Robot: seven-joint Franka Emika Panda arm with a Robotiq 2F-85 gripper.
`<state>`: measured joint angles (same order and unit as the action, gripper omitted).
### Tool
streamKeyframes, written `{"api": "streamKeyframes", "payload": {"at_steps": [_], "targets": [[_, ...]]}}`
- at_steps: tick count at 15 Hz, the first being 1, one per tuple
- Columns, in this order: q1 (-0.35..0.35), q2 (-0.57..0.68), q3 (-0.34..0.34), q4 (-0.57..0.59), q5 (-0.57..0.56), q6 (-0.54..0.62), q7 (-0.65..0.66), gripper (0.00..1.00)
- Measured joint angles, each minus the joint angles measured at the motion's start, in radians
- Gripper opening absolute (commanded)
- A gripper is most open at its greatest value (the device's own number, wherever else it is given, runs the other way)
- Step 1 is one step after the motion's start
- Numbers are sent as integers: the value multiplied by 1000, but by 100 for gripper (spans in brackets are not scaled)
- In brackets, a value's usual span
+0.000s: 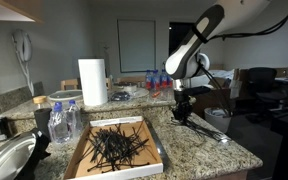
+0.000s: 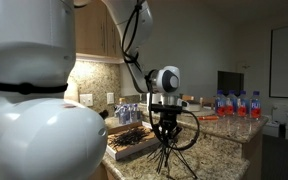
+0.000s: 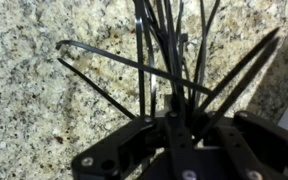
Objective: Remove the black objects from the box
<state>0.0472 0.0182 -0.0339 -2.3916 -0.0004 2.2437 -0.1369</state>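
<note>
Speckled beige granite countertop (image 1: 199,150) fills the lower frame. Shallow rectangular brown box with white rim (image 1: 158,140) at 6 o'clock in an exterior view, a pile of thin black plastic zip ties (image 1: 112,146) inside. White paper towel roll (image 1: 93,82) at 10 o'clock. Black Robotiq gripper (image 1: 181,108) at 3 o'clock of the box, outside it, jaws clamped on a splayed bundle of black ties (image 3: 144,70) (tips down near the granite).

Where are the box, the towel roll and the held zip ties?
box (image 1: 156,143): exterior view, on its right rim.
towel roll (image 1: 92,82): exterior view, middle of its side.
zip ties (image 3: 167,95): wrist view, dense part of the bundle.
</note>
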Motion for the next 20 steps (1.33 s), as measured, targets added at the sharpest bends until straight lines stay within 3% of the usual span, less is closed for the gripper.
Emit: {"api": "streamKeyframes", "payload": {"at_steps": [8, 9, 10, 20], "targets": [[0, 85, 12, 99, -4, 11, 0, 7], [0, 97, 15, 110, -5, 11, 0, 27], [0, 110, 17, 121, -5, 11, 0, 34], [0, 170, 23, 186, -6, 11, 1, 97]]}}
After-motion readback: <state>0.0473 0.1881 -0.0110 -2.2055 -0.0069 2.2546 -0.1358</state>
